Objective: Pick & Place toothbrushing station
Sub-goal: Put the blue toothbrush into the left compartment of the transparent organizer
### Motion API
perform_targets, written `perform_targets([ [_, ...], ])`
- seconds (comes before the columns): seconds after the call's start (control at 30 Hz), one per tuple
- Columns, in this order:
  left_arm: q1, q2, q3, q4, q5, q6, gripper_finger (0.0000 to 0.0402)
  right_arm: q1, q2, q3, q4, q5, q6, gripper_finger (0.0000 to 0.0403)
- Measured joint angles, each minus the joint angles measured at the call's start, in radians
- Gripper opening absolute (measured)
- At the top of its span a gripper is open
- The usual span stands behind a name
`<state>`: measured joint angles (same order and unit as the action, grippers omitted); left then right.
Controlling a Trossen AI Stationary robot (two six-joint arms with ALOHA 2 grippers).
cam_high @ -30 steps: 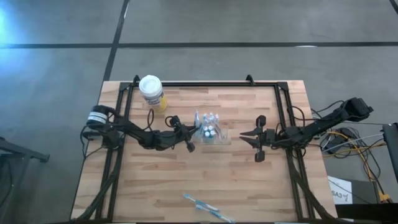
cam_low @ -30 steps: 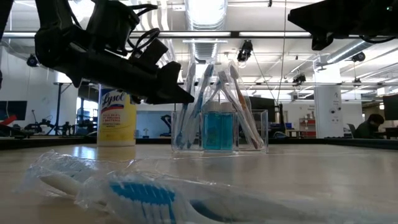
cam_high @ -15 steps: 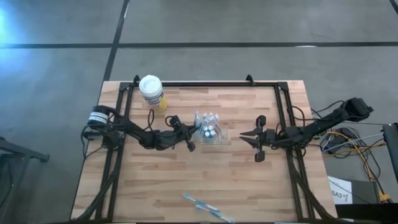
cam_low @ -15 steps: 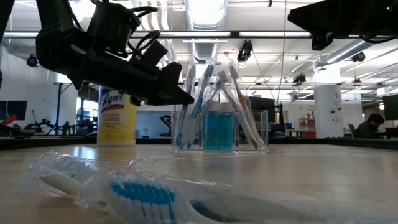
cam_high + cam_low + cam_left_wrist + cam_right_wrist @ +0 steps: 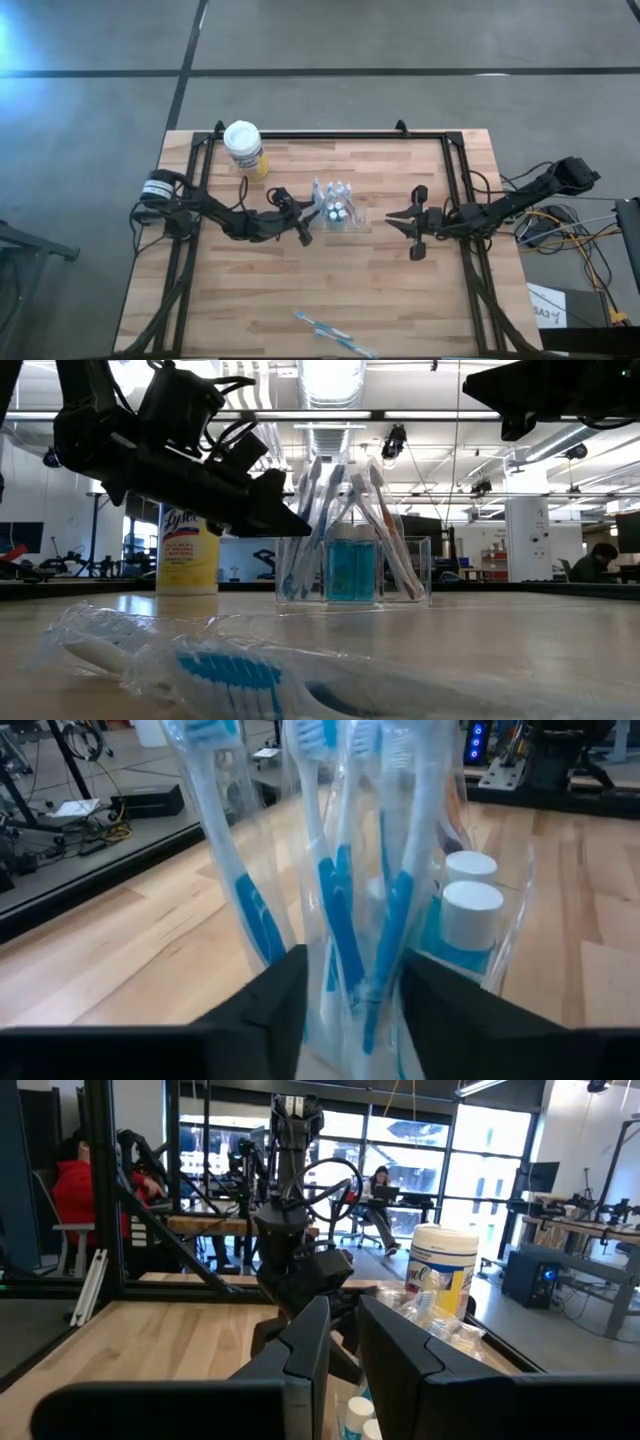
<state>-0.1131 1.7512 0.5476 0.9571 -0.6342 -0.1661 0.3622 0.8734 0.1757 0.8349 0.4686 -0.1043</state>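
The toothbrushing station (image 5: 336, 211) stands mid-table: a clear holder (image 5: 405, 570) with several wrapped blue-and-white toothbrushes (image 5: 330, 870) upright in it and white-capped blue tubes (image 5: 470, 905). My left gripper (image 5: 310, 226) is at the station's left side and is open. Its fingers stand level on either side of a wrapped toothbrush (image 5: 345, 935). My right gripper (image 5: 390, 214) waits to the station's right with a narrow gap and nothing in it. Two more wrapped toothbrushes lie near the front edge. My left gripper's open fingers (image 5: 275, 1005) stand level on either side of the lower part of a wrapped toothbrush (image 5: 350, 970), coming from the table's left. I cannot tell whether they touch its wrap. The toothbrush stands upright in the holder.
A yellow canister with a white lid (image 5: 243, 148) stands at the far left of the table. A black frame (image 5: 330, 135) runs along the far edge and both sides. Bare wood lies between the station and the front toothbrushes (image 5: 230, 670).
My left gripper has opened where it was, beside the station. The toothbrushes still stand upright in the holder.
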Motion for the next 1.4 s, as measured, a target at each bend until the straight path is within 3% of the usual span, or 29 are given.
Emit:
perform_targets([
  [0.23,0.0,-0.03,0.001,0.011,0.003,0.006,0.021,0.0,0.0,0.0,0.0,0.0,0.0,0.0054],
  [0.53,-0.003,-0.168,0.002,-0.083,0.025,0.067,0.0218,0.0,0.0,0.0,0.0,0.0,0.0,0.0054],
  [0.7,-0.033,-0.347,0.002,-0.23,0.055,0.197,0.0218,0.0,0.0,0.0,-0.002,0.0,0.0,0.0054],
  [0.93,-0.07,-0.681,0.002,-0.539,0.29,0.323,0.0216,0.0,0.0,0.0,-0.01,0.0,0.0,0.0054],
  [1.0,-0.069,-0.778,0.002,-0.664,0.402,0.335,0.0205,0.0,0.0,0.0,-0.009,0.0,0.0,0.0054],
  [1.1,-0.07,-0.911,0.002,-0.843,0.481,0.317,0.0165,0.0,0.0,0.0,-0.01,0.0,0.0,0.0054],
  [1.2,-0.069,-1.033,-0.02,-0.945,0.485,0.259,0.0106,0.0,0.0,0.0,-0.009,0.0,0.0,0.0054],
  [1.33,-0.069,-1.184,-0.099,-0.96,0.484,0.239,0.0021,0.0,0.0,0.0,-0.009,0.0,-0.003,0.0054],
  [1.4,-0.069,-1.253,-0.146,-0.96,0.482,0.239,0.0009,0.0,0.0,0.0,-0.01,0.0,-0.004,0.0054],
])
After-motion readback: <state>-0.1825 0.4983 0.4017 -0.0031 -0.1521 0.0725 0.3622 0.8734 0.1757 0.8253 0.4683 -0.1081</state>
